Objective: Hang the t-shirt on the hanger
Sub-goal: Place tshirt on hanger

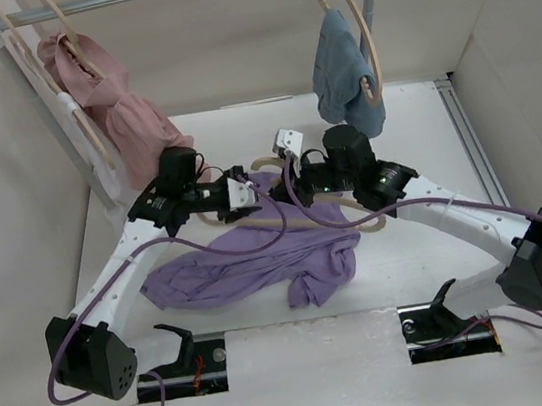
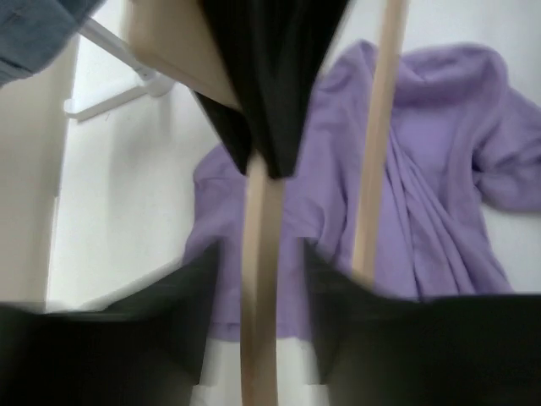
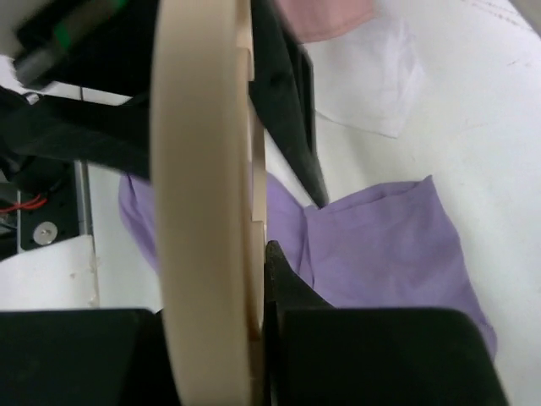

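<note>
Over one purple t-shirt (image 1: 260, 265), one bare hanger (image 3: 203, 211), right fingers (image 3: 292, 296) tight on it, left fingers (image 2: 169, 338) slightly apart around it

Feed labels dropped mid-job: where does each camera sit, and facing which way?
Top external: above and behind, looking down on the table; left arm, right arm show.
Left wrist: on that arm, looking past the left gripper at hanger and t-shirt.
Right wrist: past the right gripper, same hanger, t-shirt.
Shared: hanger and t-shirt, in all three.
</note>
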Tool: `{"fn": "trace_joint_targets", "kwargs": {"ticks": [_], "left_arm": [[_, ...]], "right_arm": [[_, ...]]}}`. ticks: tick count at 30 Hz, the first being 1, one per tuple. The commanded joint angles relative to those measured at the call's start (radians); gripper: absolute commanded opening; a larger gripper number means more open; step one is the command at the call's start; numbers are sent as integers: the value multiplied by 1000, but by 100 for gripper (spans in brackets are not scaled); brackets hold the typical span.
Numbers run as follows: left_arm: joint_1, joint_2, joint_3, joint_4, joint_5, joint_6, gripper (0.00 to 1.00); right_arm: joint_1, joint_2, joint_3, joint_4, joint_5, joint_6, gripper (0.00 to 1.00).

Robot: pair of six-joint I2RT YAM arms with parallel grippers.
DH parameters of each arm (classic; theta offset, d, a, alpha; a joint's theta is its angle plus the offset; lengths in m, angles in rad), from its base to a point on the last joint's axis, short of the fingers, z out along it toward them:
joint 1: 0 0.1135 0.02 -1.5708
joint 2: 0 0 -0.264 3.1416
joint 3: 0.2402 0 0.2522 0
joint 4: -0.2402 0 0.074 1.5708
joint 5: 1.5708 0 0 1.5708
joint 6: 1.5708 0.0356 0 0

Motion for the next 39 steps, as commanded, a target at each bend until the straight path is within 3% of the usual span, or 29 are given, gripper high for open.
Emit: {"fn": "trace_joint_targets", "kwargs": {"ticks": [1,2,3,4,8,11,14,16,20,24,29,32,34,35,36,37,39], "left_arm": [[-15,-61,-21,175,69,-139,49],[-15,-61,-30,202,40,-171,68],[-15,-61,-30,225,23,-231,93],[-15,-72,-44,249,4,-266,100],[-24,-110,-108,408,-92,-446,100],[-51,-139,-163,473,-194,-516,100],[-161,-149,-177,473,-367,-506,100],[-293,-111,-177,408,-526,-472,100],[-361,15,-159,349,-565,-495,100],[-370,162,-170,349,-570,-399,100],[-370,282,-251,404,-651,-149,100],[-370,296,-274,355,-633,-69,92],[-361,296,-286,277,-613,60,62],[-352,284,-295,228,-613,115,31],[-340,284,-296,185,-613,115,31],[-325,270,-296,133,-602,188,0],[-285,249,-268,21,-602,264,0]], "right_arm": [[-36,-35,-31,97,-16,89,0],[-65,-44,-45,97,-36,106,0],[-82,-53,-76,87,-48,120,0],[-101,-73,-90,74,-48,141,0],[-150,-154,-165,-27,5,170,0],[-171,-226,-188,-102,151,218,0],[-171,-281,-161,-244,314,253,0],[-171,-309,-148,-339,410,279,0],[-171,-380,-148,-462,530,338,0],[-181,-443,-180,-505,582,347,0],[-181,-499,-209,-536,605,396,0],[-190,-541,-220,-547,625,405,0],[-199,-550,-229,-547,625,405,0],[-199,-567,-239,-547,613,405,0],[-199,-581,-239,-547,613,405,0],[-199,-581,-239,-547,613,405,0],[-199,-592,-248,-558,602,405,0]]}}
